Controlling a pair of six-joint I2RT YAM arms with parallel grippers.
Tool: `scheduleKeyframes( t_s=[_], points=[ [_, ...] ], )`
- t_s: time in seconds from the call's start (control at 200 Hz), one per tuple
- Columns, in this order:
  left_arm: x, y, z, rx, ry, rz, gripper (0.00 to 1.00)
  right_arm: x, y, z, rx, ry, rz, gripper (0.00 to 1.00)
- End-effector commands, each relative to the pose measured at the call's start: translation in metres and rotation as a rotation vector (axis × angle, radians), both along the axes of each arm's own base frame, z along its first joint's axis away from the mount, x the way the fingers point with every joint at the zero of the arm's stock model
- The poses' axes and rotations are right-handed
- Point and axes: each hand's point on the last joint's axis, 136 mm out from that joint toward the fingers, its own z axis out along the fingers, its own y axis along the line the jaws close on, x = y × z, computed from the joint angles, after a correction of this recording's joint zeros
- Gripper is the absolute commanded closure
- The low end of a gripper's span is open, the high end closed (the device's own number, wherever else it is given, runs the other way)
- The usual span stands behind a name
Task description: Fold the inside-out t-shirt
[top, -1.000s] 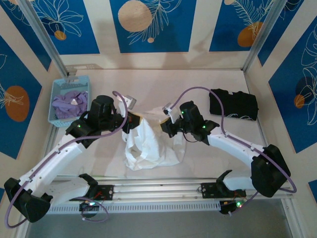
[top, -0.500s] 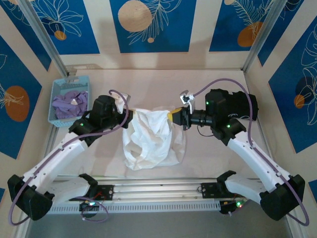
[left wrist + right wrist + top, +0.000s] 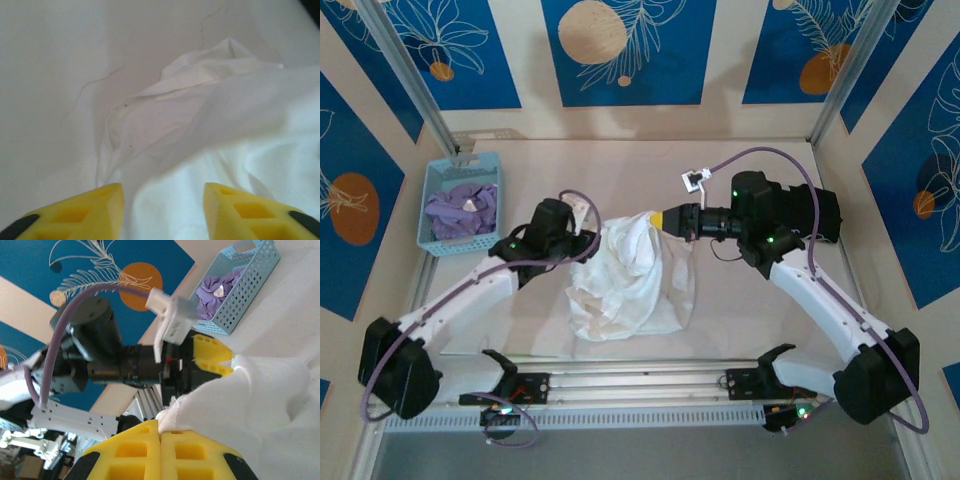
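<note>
The inside-out t-shirt [image 3: 630, 285] is a crumpled white heap in the middle of the table, its upper right corner lifted. My right gripper [image 3: 657, 218] is shut on that corner; in the right wrist view the hem [image 3: 172, 412] sits pinched between the yellow fingertips [image 3: 160, 432]. My left gripper [image 3: 589, 244] hovers at the shirt's upper left edge with its jaws open. In the left wrist view white cloth [image 3: 240, 150] lies under and beyond the open gripper [image 3: 162, 210], nothing clamped. The right wrist view also shows the left gripper [image 3: 229, 362] open beside the raised cloth [image 3: 260, 405].
A blue basket [image 3: 460, 203] with a lavender garment [image 3: 463, 210] stands at the back left. A black garment [image 3: 815, 210] lies at the back right, partly behind the right arm. Metal rails [image 3: 640, 378] run along the near edge. Bare table [image 3: 620, 165] lies behind the shirt.
The two grippers pulled the shirt's top edge apart. The left gripper then opened and let go, and its side of the cloth slumped. The right gripper kept its hold.
</note>
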Motion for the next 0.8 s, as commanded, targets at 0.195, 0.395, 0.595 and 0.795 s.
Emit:
scheduleKeyframes(
  t_s=[0.195, 0.395, 0.595, 0.795],
  points=[
    [-0.069, -0.049, 0.028, -0.315, 0.004, -0.253, 0.48, 0.021, -0.002, 0.012, 0.069, 0.057, -0.086, 1.0],
    [-0.087, -0.093, 0.037, -0.541, 0.085, -0.379, 0.44, 0.026, -0.003, 0.011, 0.069, 0.055, -0.106, 1.0],
    [-0.077, -0.104, 0.034, -0.588, 0.094, -0.362, 0.47, 0.026, -0.003, 0.012, 0.071, 0.049, -0.106, 1.0],
    [-0.063, -0.105, 0.018, -0.542, 0.101, -0.308, 0.77, 0.025, -0.005, 0.014, 0.074, 0.042, -0.113, 1.0]
  ],
)
